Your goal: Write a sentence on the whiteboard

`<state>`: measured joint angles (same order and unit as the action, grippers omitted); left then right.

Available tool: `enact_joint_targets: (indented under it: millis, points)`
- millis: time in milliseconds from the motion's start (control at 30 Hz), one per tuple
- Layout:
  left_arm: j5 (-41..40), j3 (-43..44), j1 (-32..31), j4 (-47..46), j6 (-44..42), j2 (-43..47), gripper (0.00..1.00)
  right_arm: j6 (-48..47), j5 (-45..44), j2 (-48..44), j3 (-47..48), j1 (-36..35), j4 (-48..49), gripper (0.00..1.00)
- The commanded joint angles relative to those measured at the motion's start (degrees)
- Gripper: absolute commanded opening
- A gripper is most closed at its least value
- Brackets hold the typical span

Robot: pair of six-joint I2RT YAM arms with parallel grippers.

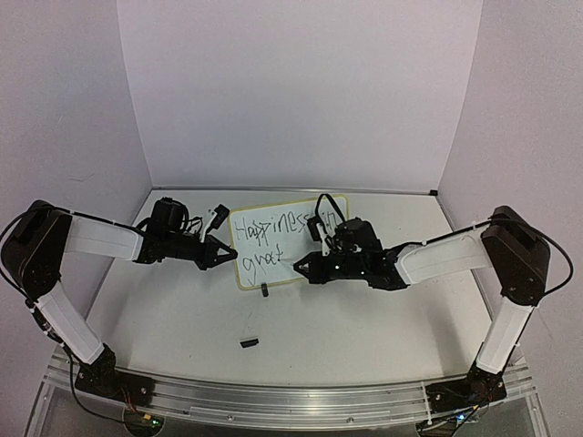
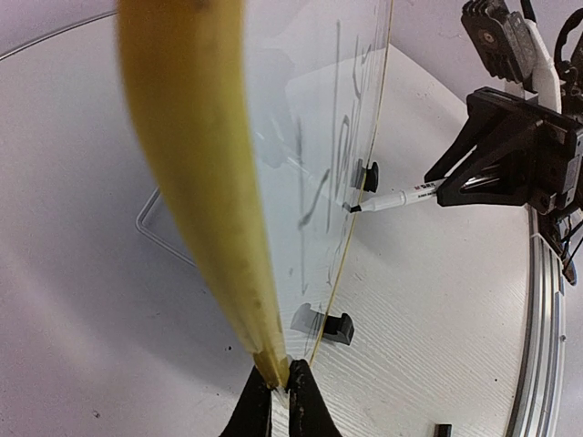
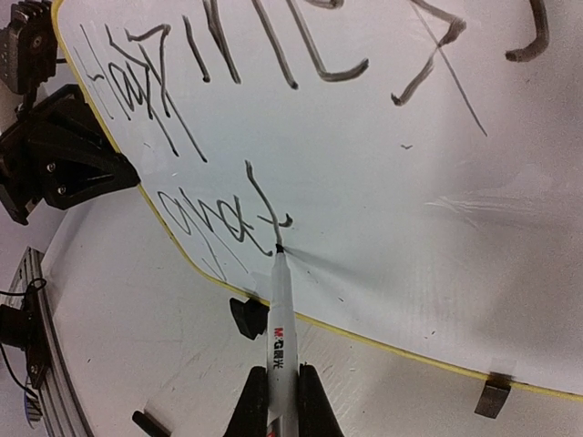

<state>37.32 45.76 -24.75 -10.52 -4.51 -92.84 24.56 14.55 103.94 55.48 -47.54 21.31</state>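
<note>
While I watch from the top view, the right gripper and its wrist cover the lower right part of the whiteboard. One black clip foot shows under the bottom rim. A small black piece lies loose on the table, well apart from the board and nearer the arm bases.

The board sits mid-table between the two arms, up on its feet, with its long axis left to right and its face toward the bases. The left gripper is closed tight on the yellow rim at the board's left edge. The right gripper is clamped on a marker, which points away from its fingers at the board.

The sentence runs along the long axis in two lines: the top reads "Happiness in", the lower "grat". The marker tip touches the board at the foot of the last letter.
</note>
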Motion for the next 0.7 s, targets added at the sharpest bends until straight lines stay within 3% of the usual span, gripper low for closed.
enact_joint_targets:
  millis: [0,667]
  points:
    - [-4.8,1.5,0.3,1.7,-1.7,0.2,0.0,0.0,-2.9,-0.5,-0.2,0.4,-1.4,0.0]
    - [-4.7,1.6,0.3,1.8,-1.6,0.5,0.0,-2.0,-5.0,-7.1,-0.3,0.4,-3.3,0.0]
